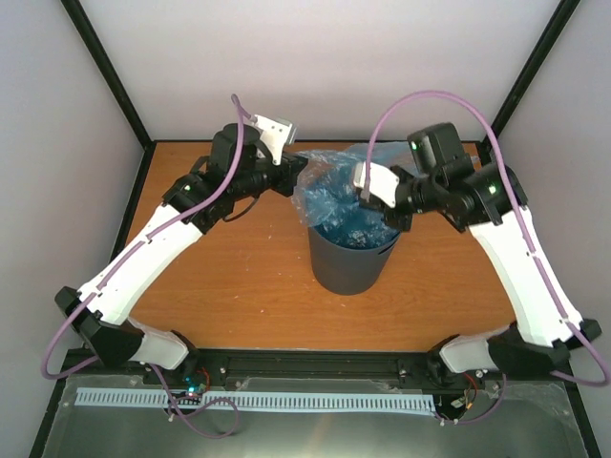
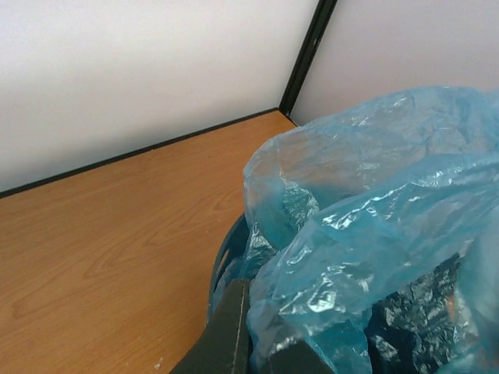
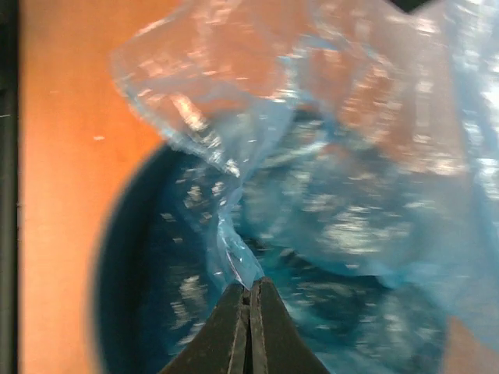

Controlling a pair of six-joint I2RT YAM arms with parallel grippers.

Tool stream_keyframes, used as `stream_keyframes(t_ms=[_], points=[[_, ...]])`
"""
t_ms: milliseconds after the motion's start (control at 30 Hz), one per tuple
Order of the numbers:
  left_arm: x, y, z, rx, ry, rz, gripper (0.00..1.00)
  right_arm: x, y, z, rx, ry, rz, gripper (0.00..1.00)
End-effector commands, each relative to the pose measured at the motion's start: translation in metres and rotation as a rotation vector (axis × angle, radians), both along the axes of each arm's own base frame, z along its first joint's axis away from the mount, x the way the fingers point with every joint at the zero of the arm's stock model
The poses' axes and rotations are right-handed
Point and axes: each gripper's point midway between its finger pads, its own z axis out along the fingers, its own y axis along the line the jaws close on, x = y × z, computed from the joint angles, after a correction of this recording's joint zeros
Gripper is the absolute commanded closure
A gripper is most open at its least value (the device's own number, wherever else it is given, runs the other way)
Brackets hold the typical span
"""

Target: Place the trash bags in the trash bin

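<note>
The dark grey trash bin [image 1: 352,262] stands upright mid-table. A wrinkly light-blue trash bag [image 1: 340,191] lies partly inside it and billows above its rim. My left gripper [image 1: 291,181] is shut on the bag's left edge, just left of the bin's far rim; in the left wrist view the film [image 2: 366,234] is bunched between its dark fingers [image 2: 230,335], with the bin's rim [image 2: 222,261] behind. My right gripper [image 1: 368,202] is over the bin's mouth, shut on a twisted fold of the bag [image 3: 234,249] where its fingertips [image 3: 251,290] meet above the bin's dark interior [image 3: 148,296].
The wooden table [image 1: 239,286] is enclosed by white walls with black corner posts [image 1: 110,76]. Purple cables loop over both arms [image 1: 420,95]. The table's far edge meets the wall in the left wrist view [image 2: 140,152].
</note>
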Motion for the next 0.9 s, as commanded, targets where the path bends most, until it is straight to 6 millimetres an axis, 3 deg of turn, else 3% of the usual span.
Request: stream_keyframes(t_ms=[0,167,300,367,567,767,867], points=[[-0.013,0.004,0.002,-0.040,0.019,-0.024,0.99,-0.058,0.007,-0.022,0.034,0.152,0.093,0.97],[-0.049,0.011,-0.012,-0.096,0.082,-0.097,0.99,-0.091,0.007,-0.053,0.030,0.211,0.131,0.97],[-0.077,0.017,-0.024,-0.137,0.135,-0.147,0.99,-0.105,0.004,-0.066,0.030,0.249,0.138,0.97],[-0.083,0.018,-0.040,-0.135,0.169,-0.158,0.99,-0.110,0.002,-0.070,0.029,0.255,0.135,0.97],[-0.078,0.020,-0.075,-0.099,0.213,-0.122,0.99,-0.111,-0.004,-0.095,0.008,0.263,0.106,0.97],[-0.055,0.027,-0.113,-0.033,0.233,-0.007,0.99,-0.094,-0.005,-0.143,0.001,0.267,0.002,0.97],[-0.055,0.029,-0.126,-0.035,0.245,0.008,0.99,-0.097,-0.007,-0.148,0.023,0.270,-0.014,0.97]])
